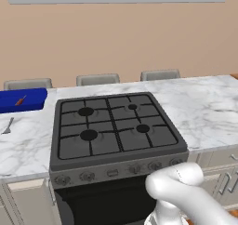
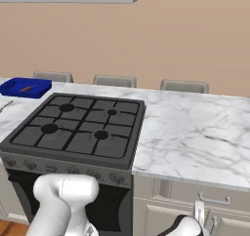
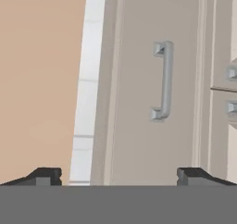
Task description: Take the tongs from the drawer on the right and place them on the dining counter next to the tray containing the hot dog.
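Note:
My gripper is open, its two dark fingertips spread wide with nothing between them. It faces the shut cream drawer, a short way back from its grey bar handle; the hand view is rolled, so the handle looks upright. The same drawer sits under the dining counter to the right of the stove. The blue tray rests at the counter's far left with the hot dog inside. The tongs are hidden.
A black gas stove is set into the counter between tray and drawer. A small silver fork lies in front of the tray. Grey chair backs stand behind the counter. More cabinet handles sit below the drawer.

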Controlling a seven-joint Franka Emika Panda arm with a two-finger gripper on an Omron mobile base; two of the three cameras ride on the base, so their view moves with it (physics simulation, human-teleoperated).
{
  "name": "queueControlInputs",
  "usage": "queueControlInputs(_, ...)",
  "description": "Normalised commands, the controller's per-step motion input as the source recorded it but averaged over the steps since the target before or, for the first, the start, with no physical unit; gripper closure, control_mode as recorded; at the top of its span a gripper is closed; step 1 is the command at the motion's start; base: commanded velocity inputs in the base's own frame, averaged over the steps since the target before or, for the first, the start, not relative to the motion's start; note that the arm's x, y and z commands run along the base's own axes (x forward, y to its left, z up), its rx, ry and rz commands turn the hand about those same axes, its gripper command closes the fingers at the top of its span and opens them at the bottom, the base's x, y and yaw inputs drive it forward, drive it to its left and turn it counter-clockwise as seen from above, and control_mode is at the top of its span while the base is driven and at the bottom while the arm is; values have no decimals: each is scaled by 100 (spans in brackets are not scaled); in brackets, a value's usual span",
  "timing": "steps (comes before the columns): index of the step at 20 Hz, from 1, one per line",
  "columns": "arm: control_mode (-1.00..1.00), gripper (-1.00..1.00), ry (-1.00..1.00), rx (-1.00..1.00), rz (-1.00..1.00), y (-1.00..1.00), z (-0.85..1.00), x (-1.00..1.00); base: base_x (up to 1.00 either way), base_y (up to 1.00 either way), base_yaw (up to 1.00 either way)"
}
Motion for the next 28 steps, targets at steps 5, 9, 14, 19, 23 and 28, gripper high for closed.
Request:
queueControlInputs(5,-100,-100,0,0,-5,-18,-26,30,0,0,0)
queueControlInputs(9,-100,-100,0,0,-5,-24,-34,29,0,0,0)
queueControlInputs(14,-100,-100,0,0,-4,-24,-29,24,0,0,0)
queueControlInputs(19,-100,-100,0,0,-3,-28,-28,17,0,0,0)
queueControlInputs(23,-100,-100,0,0,-1,-29,-24,20,0,0,0)
queueControlInputs(28,-100,-100,0,0,0,-23,-21,30,0,0,0)
